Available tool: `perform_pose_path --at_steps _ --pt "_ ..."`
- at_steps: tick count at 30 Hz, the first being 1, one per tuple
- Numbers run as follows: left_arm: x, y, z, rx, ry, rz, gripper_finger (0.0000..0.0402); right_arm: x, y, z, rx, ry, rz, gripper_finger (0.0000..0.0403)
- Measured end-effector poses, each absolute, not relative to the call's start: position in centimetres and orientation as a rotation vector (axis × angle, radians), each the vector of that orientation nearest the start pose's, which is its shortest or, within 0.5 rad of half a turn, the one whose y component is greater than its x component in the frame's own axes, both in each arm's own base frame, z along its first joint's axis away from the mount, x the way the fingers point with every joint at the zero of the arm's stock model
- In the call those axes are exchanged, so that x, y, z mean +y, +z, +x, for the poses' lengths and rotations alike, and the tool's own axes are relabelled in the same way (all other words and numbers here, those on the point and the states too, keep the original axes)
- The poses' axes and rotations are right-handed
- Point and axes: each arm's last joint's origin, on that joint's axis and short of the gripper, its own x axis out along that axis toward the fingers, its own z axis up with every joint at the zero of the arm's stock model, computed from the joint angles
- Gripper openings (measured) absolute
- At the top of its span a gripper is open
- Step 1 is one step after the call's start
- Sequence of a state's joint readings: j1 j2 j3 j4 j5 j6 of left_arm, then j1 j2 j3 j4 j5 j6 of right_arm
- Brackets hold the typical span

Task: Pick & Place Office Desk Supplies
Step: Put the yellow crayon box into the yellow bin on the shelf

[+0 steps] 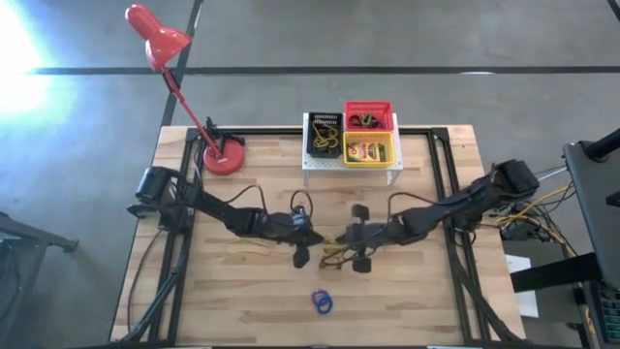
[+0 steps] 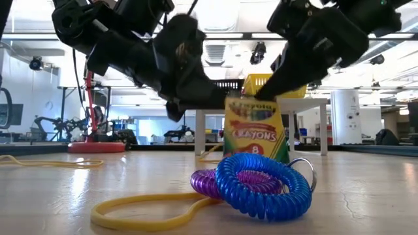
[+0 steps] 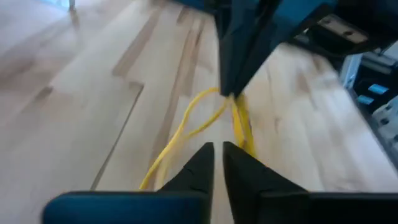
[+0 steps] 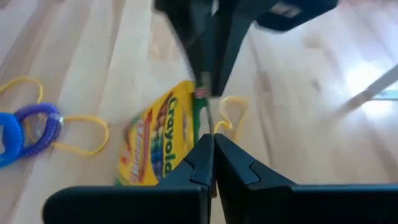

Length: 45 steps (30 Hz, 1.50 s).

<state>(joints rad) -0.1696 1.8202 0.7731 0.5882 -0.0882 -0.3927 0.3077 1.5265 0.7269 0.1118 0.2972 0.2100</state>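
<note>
Two tools meet mid-desk (image 1: 242, 291): right tool (image 4: 212, 144) shut on the crayon box (image 4: 155, 140) edge, left tool (image 3: 217, 155) almost closed, empty. Thin grip; box could slip or snag rubber bands (image 3: 186, 127).

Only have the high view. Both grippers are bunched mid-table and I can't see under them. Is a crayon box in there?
Observer: Yes. In the low view a crayon box looks upright on the table, right below both arms.
Operator: Right fingers open or shut?
Observer: Shut. The right gripper sits against the box's green edge. I cannot tell whether it pinches the box.
Operator: Anything else between the grippers?
Observer: A yellow rubber band lies on the wood just ahead of the left gripper, running toward the right arm's tips.
</note>
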Motion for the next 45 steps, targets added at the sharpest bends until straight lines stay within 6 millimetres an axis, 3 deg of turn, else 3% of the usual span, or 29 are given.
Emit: perform_pose_path --at_steps 11,18,36,40,45 --pt "-5.8 14.7 34.6 0.342 -0.049 -0.356 0.0180 9.2 19.2 27.5 0.591 -0.026 -0.002 0.0008" --pt "-5.8 14.3 34.5 0.382 -0.054 -0.353 0.0211 9.0 18.6 26.8 0.683 -0.069 0.057 0.0008" --pt "-5.8 14.5 34.6 0.355 -0.046 -0.381 0.0205 9.1 19.3 27.3 0.607 -0.133 0.086 0.0008" --pt "-5.8 14.5 34.6 0.351 -0.046 -0.381 0.0170 9.1 19.6 27.5 0.591 -0.137 0.089 0.0008" --pt "-5.8 14.5 34.6 0.349 -0.040 -0.365 0.0099 9.2 19.8 27.6 0.574 -0.134 0.097 0.0008"
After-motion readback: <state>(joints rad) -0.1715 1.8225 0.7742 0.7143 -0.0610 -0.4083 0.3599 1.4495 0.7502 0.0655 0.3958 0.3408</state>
